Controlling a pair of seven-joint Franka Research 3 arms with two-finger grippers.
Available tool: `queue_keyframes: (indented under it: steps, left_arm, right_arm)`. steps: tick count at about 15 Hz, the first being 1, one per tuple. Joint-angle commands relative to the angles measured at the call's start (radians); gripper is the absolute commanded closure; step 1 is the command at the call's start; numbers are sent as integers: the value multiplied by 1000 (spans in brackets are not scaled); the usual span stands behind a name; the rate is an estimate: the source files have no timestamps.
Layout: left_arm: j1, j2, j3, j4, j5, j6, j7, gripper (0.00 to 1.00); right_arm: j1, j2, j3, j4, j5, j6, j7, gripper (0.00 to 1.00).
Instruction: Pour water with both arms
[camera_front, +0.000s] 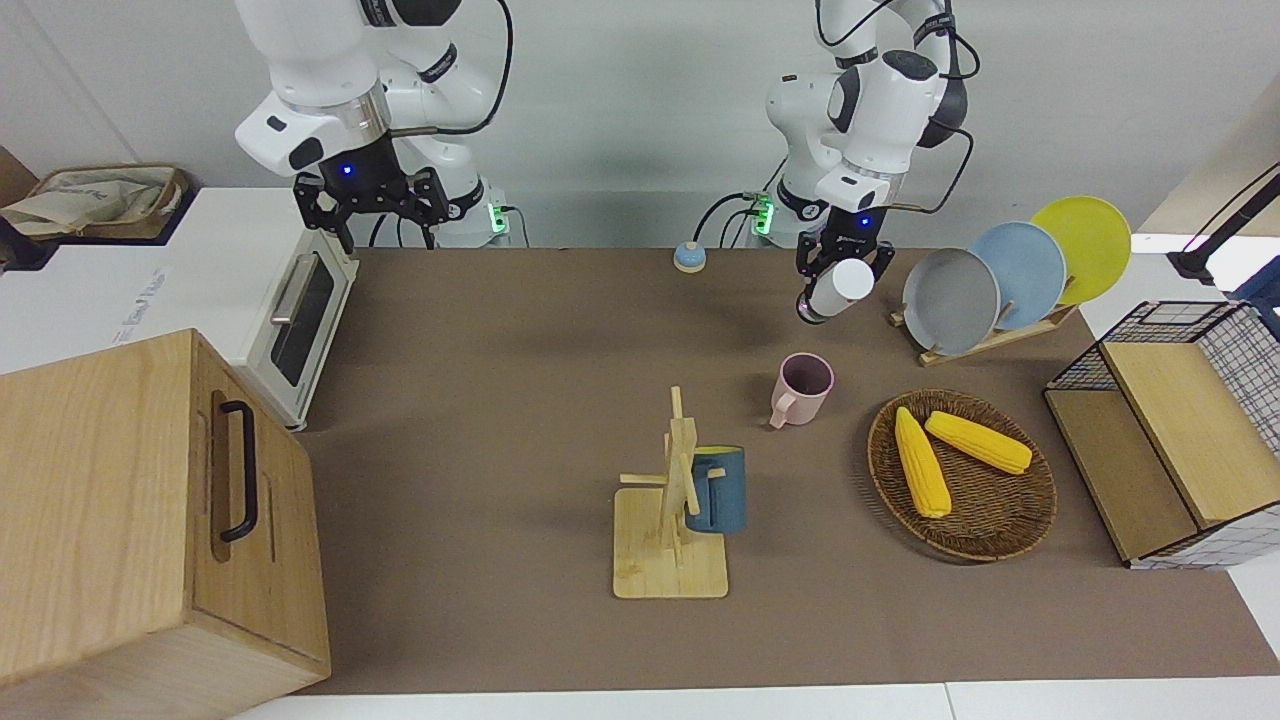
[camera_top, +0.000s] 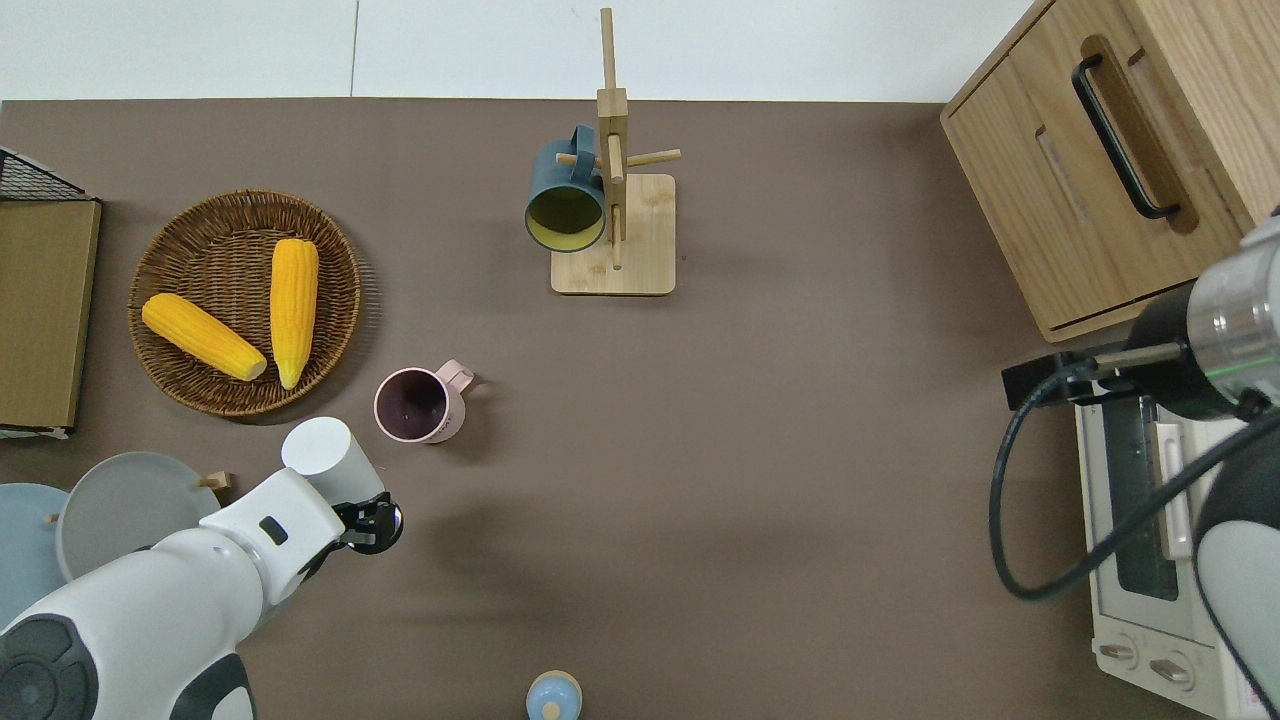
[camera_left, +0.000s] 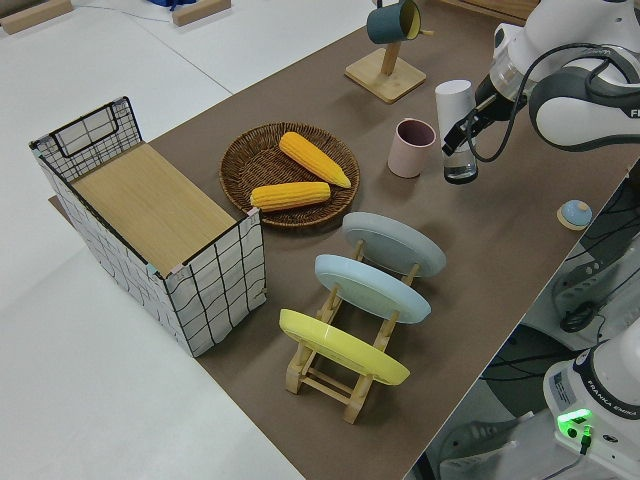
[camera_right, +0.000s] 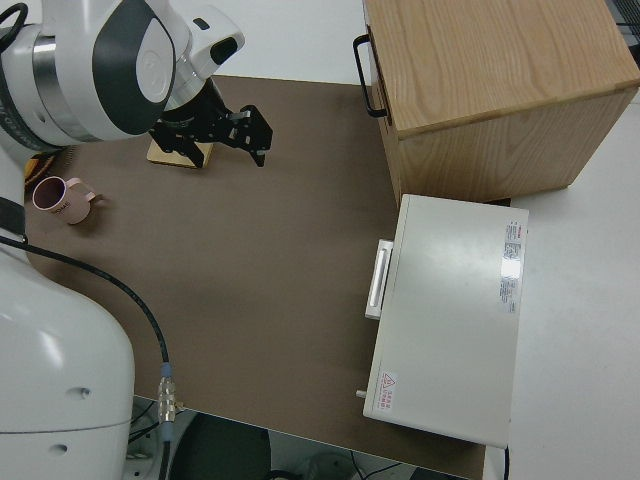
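My left gripper (camera_front: 838, 285) (camera_top: 365, 520) (camera_left: 462, 130) is shut on a white cylinder with a clear base (camera_front: 845, 285) (camera_top: 322, 452) (camera_left: 455, 110). It holds the cylinder over the brown mat, leaning a little, between the plate rack and the pink mug. The pink mug (camera_front: 803, 385) (camera_top: 415, 405) (camera_left: 412, 145) (camera_right: 60, 195) stands upright on the mat with its dark inside showing; no water can be made out. My right arm is moving, and its gripper (camera_front: 368, 215) (camera_right: 228, 135) is open and holds nothing.
A wooden mug tree (camera_front: 672, 500) (camera_top: 612, 180) carries a blue mug (camera_front: 718, 488). A wicker basket (camera_front: 1000, 530) holds two corn cobs. Toward the left arm's end are a plate rack (camera_front: 1000, 270) and a wire crate (camera_front: 1190, 420). Toward the right arm's end are a toaster oven (camera_front: 300, 320) and a wooden cabinet (camera_front: 150, 500). A small blue knob (camera_front: 689, 257) sits near the robots.
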Motion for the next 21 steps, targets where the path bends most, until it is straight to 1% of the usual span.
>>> queue_keyframes:
  steps: [1,4,5,6,8,9,10,12,16,18,21]
  left_arm:
    - [-16,40,10,38,-13,2,6,1000]
    - [-16,83,3,77,-13,-6,4,1000]
    - [-16,98,0,92,-11,-21,4,1000]
    - [-16,110,-8,103,-11,-37,6,1000]
    - [-16,138,-10,127,-8,-57,6,1000]
    - [-15,146,-10,133,-8,-63,6,1000]
    - [-16,156,-10,138,-5,-70,6,1000]
    - [-16,173,-11,150,-1,-96,4,1000]
    - [-16,184,-11,169,-1,-158,6,1000]
    - [-15,201,-10,184,1,-182,4,1000]
    - [-13,242,-10,242,4,-256,4,1000]
  right_arm:
    - [-17,-89,5,-114,62,-6,-20,9]
    - [-17,-121,3,-157,73,-6,-16,9]
    - [-17,-123,-4,-163,73,-7,-16,9]
    - [-17,-124,-21,-166,73,-9,-17,9]
    - [-19,-123,-52,-166,75,-10,-22,9]
    - [-17,-115,-65,-163,73,-10,-23,9]
    - [-18,-109,-67,-154,73,-10,-22,9]
    - [-25,-103,-67,-149,53,-3,-23,9]
    - [-5,-57,-66,-80,50,-1,-19,9]
    - [-3,-55,-59,-79,52,0,-19,9]
    - [-3,-57,-55,-79,53,0,-20,9]
